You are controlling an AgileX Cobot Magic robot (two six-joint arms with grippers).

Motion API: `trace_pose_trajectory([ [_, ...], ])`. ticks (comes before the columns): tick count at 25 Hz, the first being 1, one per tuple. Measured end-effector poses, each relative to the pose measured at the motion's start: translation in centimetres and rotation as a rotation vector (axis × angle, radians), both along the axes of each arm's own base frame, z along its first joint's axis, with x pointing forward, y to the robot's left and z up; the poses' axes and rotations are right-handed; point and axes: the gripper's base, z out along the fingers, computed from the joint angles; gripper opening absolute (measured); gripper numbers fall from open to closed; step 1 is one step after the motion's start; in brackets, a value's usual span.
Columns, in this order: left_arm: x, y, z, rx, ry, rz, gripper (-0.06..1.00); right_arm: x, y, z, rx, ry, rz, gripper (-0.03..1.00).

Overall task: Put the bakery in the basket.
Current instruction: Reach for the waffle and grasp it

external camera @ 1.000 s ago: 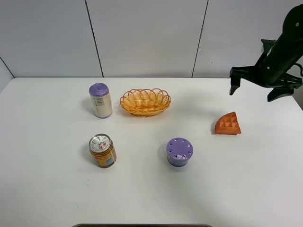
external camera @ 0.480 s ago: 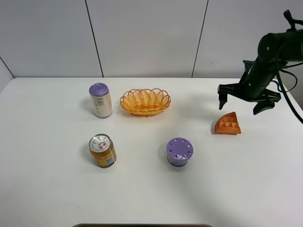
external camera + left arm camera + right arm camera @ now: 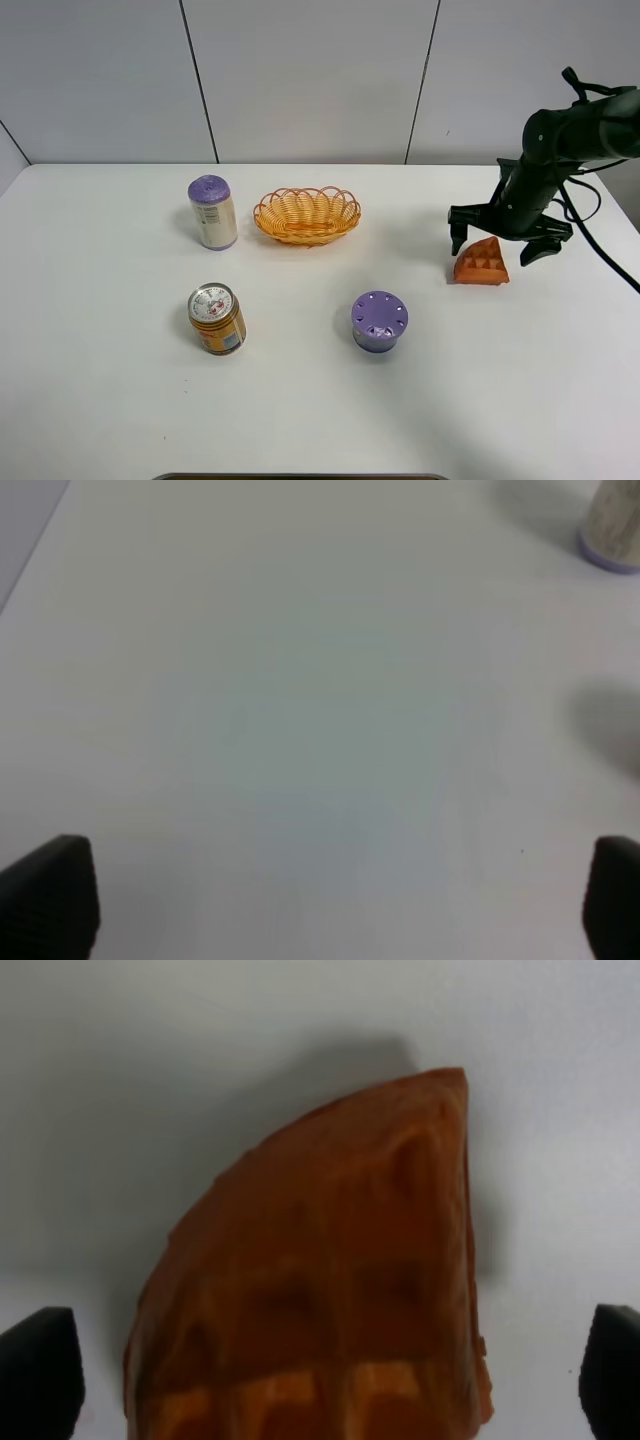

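Note:
The bakery [image 3: 481, 263], an orange-red wedge with square dents, lies on the white table at the right. It fills the right wrist view [image 3: 330, 1280]. My right gripper [image 3: 495, 247] is open, its two fingers spread wide on either side of the bakery and low over it, not touching that I can see. The orange woven basket [image 3: 307, 214] stands empty at the back centre. My left gripper [image 3: 330, 900] is open over bare table; only its fingertips [image 3: 50, 895] show, and it is out of the exterior high view.
A purple-capped white bottle [image 3: 212, 212] stands left of the basket. A gold can [image 3: 216, 318] stands at the front left. A round purple-lidded container [image 3: 379, 320] stands front centre, between the bakery and the can.
My right gripper has come down and to the left, from high at the back right to straddling the bakery. Nothing else has moved.

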Motion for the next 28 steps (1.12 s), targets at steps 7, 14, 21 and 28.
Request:
trace_pose_trajectory([
  [7, 0.0, 0.0, 0.0, 0.000, 0.000, 0.000, 0.98, 0.4, 0.0, -1.2, 0.001, -0.017, 0.001, 0.99],
  [14, 0.0, 0.0, 0.0, 0.000, 0.000, 0.000, 0.98, 0.5, 0.0, -3.2, -0.008, 0.015, 0.012, 0.99],
  [21, 0.0, 0.0, 0.0, 0.000, 0.000, 0.000, 0.98, 0.5, -0.1, -3.2, -0.014, 0.013, 0.019, 0.99],
  [28, 0.0, 0.0, 0.0, 0.000, 0.000, 0.000, 0.98, 0.6, -0.1, -3.2, -0.020, 0.010, 0.024, 0.94],
])
